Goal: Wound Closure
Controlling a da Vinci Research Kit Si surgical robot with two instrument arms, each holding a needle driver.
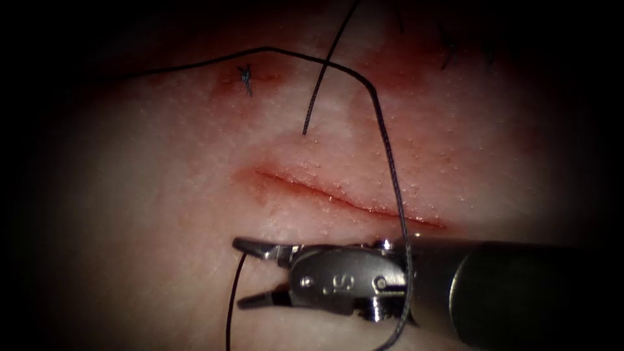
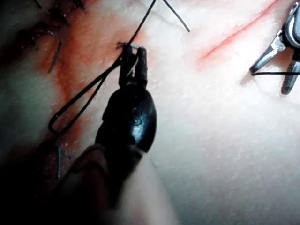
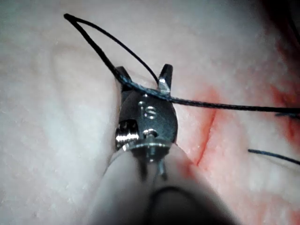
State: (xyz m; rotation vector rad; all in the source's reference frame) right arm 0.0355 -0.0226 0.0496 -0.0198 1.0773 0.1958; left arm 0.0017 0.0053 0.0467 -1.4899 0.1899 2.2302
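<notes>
Two tools | right tool (image 1: 250, 273) agape, empty | left tool (image 2: 134, 56) clamps thread (image 2: 82, 101)

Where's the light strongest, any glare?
Endoscope view: light pools on the tissue around the cut, edges dark; glare on the right tool, open, holding nothing. Left wrist view: the left tool, shut on the thread, looks dark. Right wrist view: the tool's metal glints.

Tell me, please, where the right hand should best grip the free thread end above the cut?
Grip the free thread end just back from its tip, on the straight stretch below where the long thread crosses it. Probably come from the endoscope view's left, since the long thread hangs on its right. The right hand, open, sits below the cut.
</notes>
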